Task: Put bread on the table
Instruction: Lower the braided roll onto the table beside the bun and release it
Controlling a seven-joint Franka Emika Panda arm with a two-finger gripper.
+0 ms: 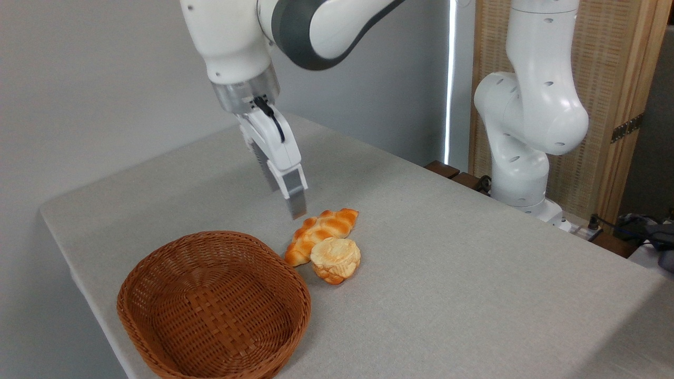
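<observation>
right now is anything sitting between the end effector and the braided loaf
Nothing visible is. The end effector hangs empty just above and left of the braided loaf, with only open air between them. The loaf lies on the table, the round bun against its front side, the wicker basket off to its left.

White arm (526,105), grey joint bands, black cable (268,118).
</observation>
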